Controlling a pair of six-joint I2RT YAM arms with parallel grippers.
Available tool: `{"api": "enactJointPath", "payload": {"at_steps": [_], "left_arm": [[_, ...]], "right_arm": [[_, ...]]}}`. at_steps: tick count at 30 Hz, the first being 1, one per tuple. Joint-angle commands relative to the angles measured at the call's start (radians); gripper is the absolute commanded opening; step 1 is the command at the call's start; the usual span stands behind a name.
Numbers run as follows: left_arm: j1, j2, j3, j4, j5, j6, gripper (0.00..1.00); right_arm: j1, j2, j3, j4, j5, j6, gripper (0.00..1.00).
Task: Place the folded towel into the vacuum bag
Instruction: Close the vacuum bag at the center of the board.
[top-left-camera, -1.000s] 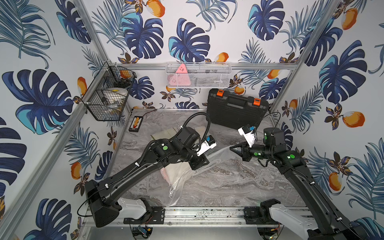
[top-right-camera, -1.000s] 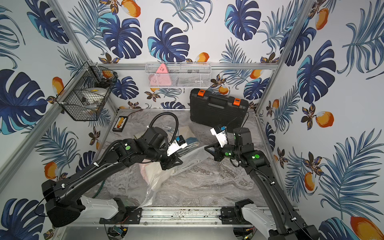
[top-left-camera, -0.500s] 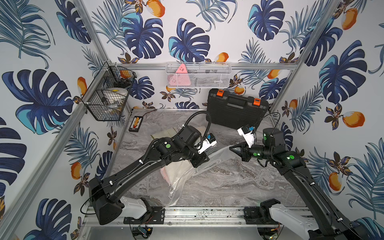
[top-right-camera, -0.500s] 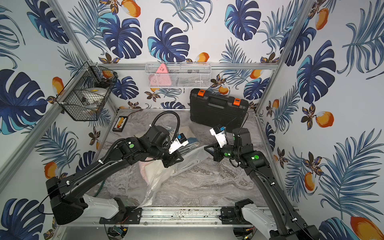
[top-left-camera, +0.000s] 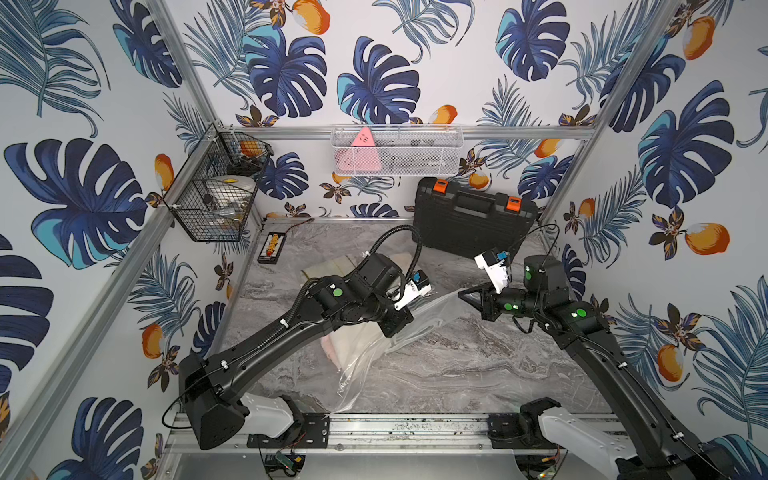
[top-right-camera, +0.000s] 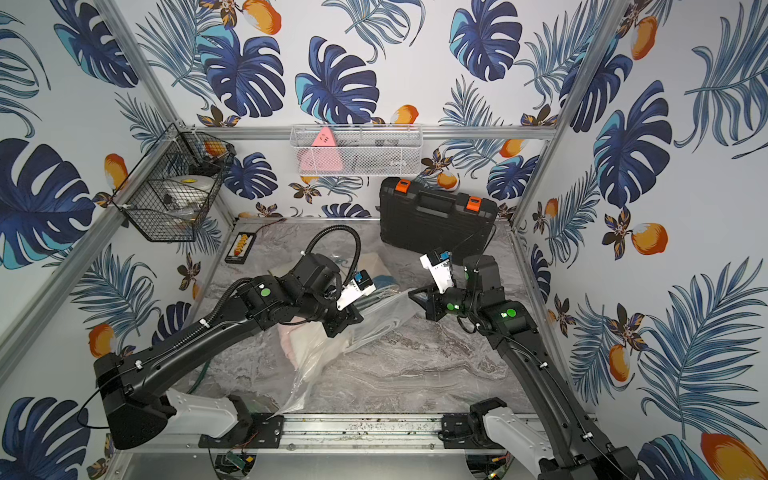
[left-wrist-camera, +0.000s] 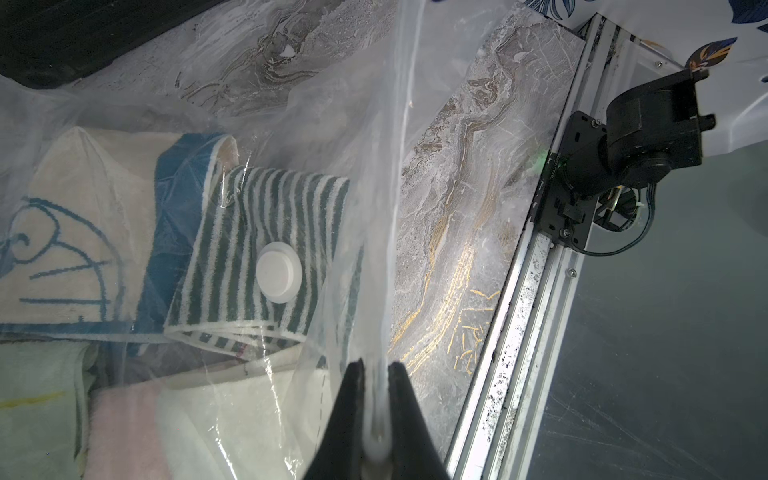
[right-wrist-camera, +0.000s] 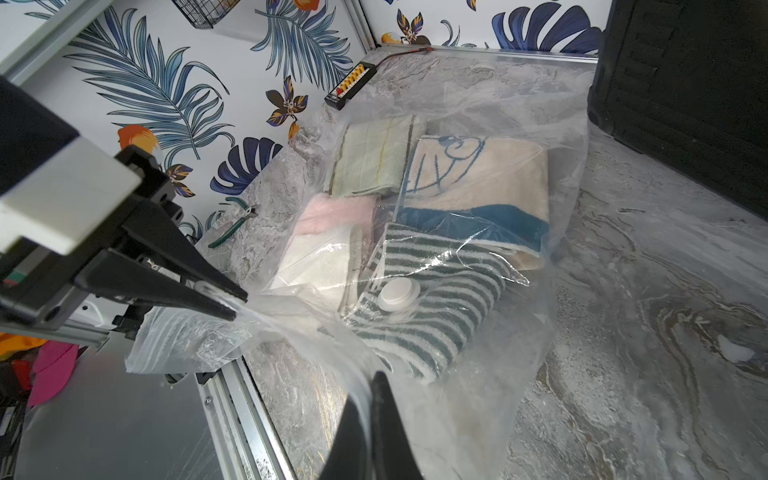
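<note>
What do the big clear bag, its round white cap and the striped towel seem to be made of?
The vacuum bag: thin clear plastic film, glossy; it creases, glints and is see-through. The valve cap: likely hard moulded plastic, matte white, smooth round rim. The striped towel: terry-like cloth, green and white, with a fuzzy looped pile.

The counter (top-left-camera: 478, 365) is a grey slab with marble veining, edged along the front by an aluminium rail (top-left-camera: 415, 426). A clear vacuum bag (top-left-camera: 432, 316) lies across its middle and left part, one edge raised off the surface. A black case (top-left-camera: 473, 224) with orange latches stands at the back right. A small black terminal strip (top-left-camera: 271, 248) lies in the back left corner. Green-handled pliers (right-wrist-camera: 232, 222) lie by the left wall.
</note>
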Motion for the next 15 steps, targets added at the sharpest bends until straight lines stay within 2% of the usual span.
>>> {"api": "enactJointPath", "payload": {"at_steps": [1,5,9,15], "left_arm": [[0.002,-0.021,-0.006,-0.095,-0.022,0.014,0.0],[0.002,-0.032,-0.004,-0.128,-0.031,-0.005,0.0],[0.001,-0.046,-0.018,-0.164,-0.015,-0.03,0.0],[0.002,-0.065,-0.039,-0.217,-0.026,-0.056,0.0]], "right_arm": [[-0.012,0.004,0.014,0.088,0.117,0.028,0.0],[-0.062,0.012,0.014,0.112,0.221,0.053,0.0],[-0.165,0.035,0.027,0.16,0.219,0.11,0.0],[-0.21,0.084,0.067,0.179,0.263,0.134,0.0]]}}
